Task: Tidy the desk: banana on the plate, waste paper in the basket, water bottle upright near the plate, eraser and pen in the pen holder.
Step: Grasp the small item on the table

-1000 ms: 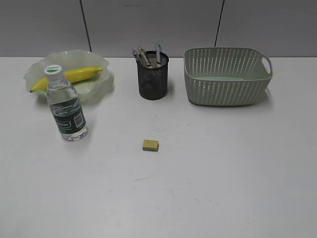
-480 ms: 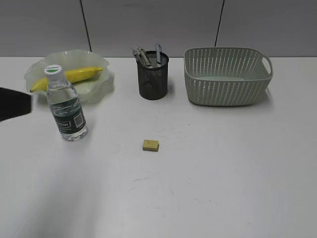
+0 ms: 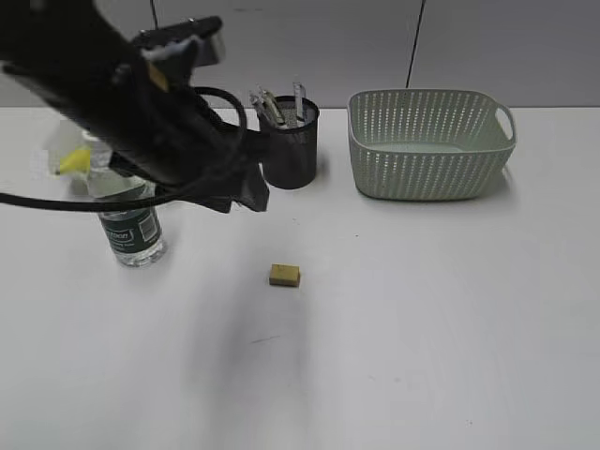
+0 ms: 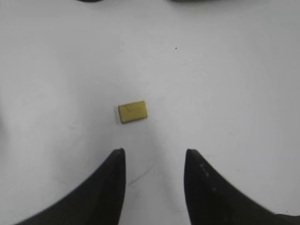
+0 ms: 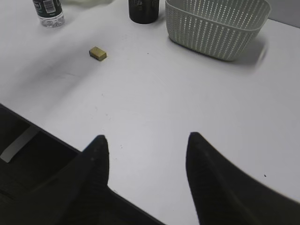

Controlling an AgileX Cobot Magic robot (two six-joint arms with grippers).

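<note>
With the small yellow rectangular eraser [image 4: 133, 112] lying alone on the plain white desk [image 3: 450, 319], I've got the left gripper [image 4: 153, 161] above it, jaws spread and empty, still moving in to straddle it. The right gripper [image 5: 146, 145] hangs parked at the near edge, also spread, holding nothing. The black mesh pen holder [image 3: 290, 145] sits beyond, presumably the eraser's destination.

The desk [image 3: 450, 328] is seen as smooth matt white. The basket [image 3: 427, 145] looks like perforated matt plastic, the pen holder [image 3: 291, 150] like black metal mesh. Clear glossy plastic is shown on the water bottle [image 3: 131, 230], and the eraser [image 4: 133, 111] looks dull, kinda rubbery.
</note>
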